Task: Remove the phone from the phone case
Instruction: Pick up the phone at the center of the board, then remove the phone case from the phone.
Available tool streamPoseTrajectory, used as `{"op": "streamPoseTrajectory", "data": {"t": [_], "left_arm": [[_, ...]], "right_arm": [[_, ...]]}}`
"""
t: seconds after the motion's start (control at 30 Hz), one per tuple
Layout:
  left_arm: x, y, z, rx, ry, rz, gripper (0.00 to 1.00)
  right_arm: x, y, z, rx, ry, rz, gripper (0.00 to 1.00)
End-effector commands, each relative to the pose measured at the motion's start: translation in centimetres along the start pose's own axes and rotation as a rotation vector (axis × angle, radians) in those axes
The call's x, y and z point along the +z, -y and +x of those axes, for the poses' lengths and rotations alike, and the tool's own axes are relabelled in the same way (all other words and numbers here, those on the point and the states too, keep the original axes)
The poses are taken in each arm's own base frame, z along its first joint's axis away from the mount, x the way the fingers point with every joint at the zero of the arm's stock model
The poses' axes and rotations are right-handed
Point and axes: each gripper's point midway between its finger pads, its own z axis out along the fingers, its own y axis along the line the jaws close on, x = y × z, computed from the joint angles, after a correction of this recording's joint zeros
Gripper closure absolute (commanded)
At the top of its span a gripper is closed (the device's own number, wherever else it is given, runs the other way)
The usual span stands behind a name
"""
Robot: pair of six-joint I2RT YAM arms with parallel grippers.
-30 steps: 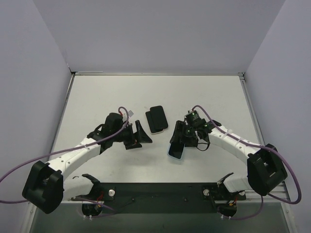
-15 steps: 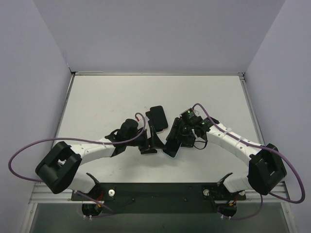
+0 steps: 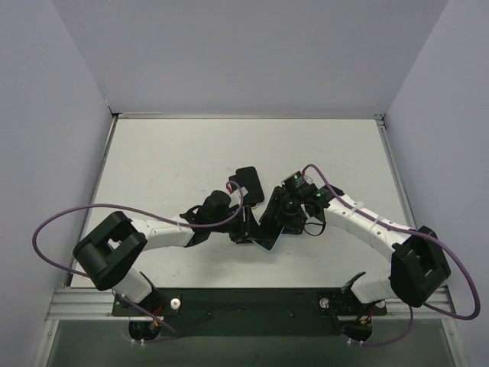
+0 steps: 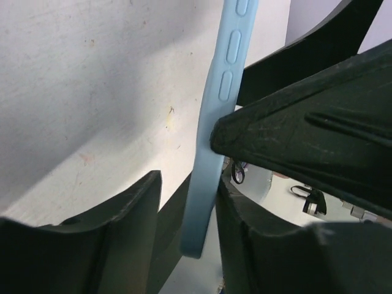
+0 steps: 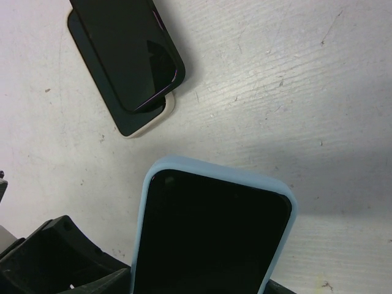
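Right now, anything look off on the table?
Only one thing: a dark phone lies skewed on top of a second dark device, edges not lined up. The blue case in the right gripper looks intact.

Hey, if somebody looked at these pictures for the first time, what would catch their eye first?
The light-blue phone case, with the phone inside, is held up over the middle of the table by the right gripper, and the left gripper straddles its rim. Just behind it, a dark phone lies flat, stacked on a cream-edged piece.
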Motion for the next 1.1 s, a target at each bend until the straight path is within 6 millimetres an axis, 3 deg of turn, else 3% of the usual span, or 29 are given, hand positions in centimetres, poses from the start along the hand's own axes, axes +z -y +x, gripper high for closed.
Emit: {"op": "streamPoseTrajectory", "data": {"t": [0.0, 0.03, 0.07, 0.1, 0.13, 0.17, 0.2, 0.23, 0.3, 0.37, 0.47, 0.6, 0.67, 0.7, 0.9, 1.07], "left_arm": [[0.6, 3.6, -2.1, 0.053, 0.06, 0.12, 0.58], [0.7, 3.7, -2.0, 0.043, 0.057, 0.127, 0.62], [0.7, 4.1, -2.1, 0.047, 0.06, 0.143, 0.73], [0.7, 4.1, -2.0, 0.043, 0.055, 0.147, 1.0], [0.8, 4.3, -2.1, 0.04, 0.053, 0.151, 1.0], [0.8, 4.1, -2.0, 0.033, 0.049, 0.147, 1.0], [0.7, 4.4, -1.9, 0.038, 0.045, 0.158, 1.0], [0.5, 4.4, -1.9, 0.035, 0.045, 0.162, 1.0], [-0.2, 4.8, -1.9, 0.04, 0.059, 0.182, 1.0], [-1.0, 5.1, -1.7, 0.043, 0.067, 0.208, 1.0], [-3.4, 7.9, -2.4, 0.073, 0.108, 0.321, 1.0], [-7.7, 12.2, -4.4, 0.126, 0.247, 0.461, 1.0], [-8.7, 12.9, -5.0, 0.152, 0.302, 0.449, 1.0], [-9.9, 14.2, -5.8, 0.202, 0.367, 0.461, 1.0], [-13.6, 15.8, -6.7, 0.269, 0.515, 0.507, 1.0], [-14.0, 16.7, -6.0, 0.265, 0.413, 0.557, 1.0]], "right_arm": [[-1.5, -2.0, 0.2, 0.019, -0.006, -0.08, 1.0], [-1.4, -1.8, 0.3, 0.023, -0.006, -0.077, 1.0], [-1.4, -1.6, 0.4, 0.025, -0.007, -0.073, 1.0], [-1.4, -1.5, 0.4, 0.02, -0.006, -0.071, 1.0], [-1.5, -1.5, 0.2, 0.016, 0.001, -0.073, 1.0], [-1.9, -1.5, 0.0, 0.008, 0.016, -0.084, 0.92], [-2.1, -1.4, -0.4, -0.002, 0.038, -0.085, 0.53], [-2.6, -1.5, -0.7, -0.021, 0.054, -0.097, 0.34], [-4.2, -1.6, -2.2, -0.016, 0.094, -0.141, 0.07], [-5.9, -1.2, -4.0, 0.002, 0.146, -0.182, 0.05], [-8.4, -1.0, -5.6, -0.019, 0.234, -0.252, 0.04], [-11.6, -2.6, -6.8, -0.073, 0.287, -0.379, 0.06], [-13.3, -3.4, -7.2, -0.09, 0.308, -0.432, 0.07], [-13.8, -3.6, -7.5, -0.101, 0.323, -0.442, 0.08], [-16.9, -5.5, -7.5, -0.153, 0.342, -0.555, 0.09], [-18.0, -6.8, -7.2, -0.125, 0.336, -0.686, 0.11]]}}
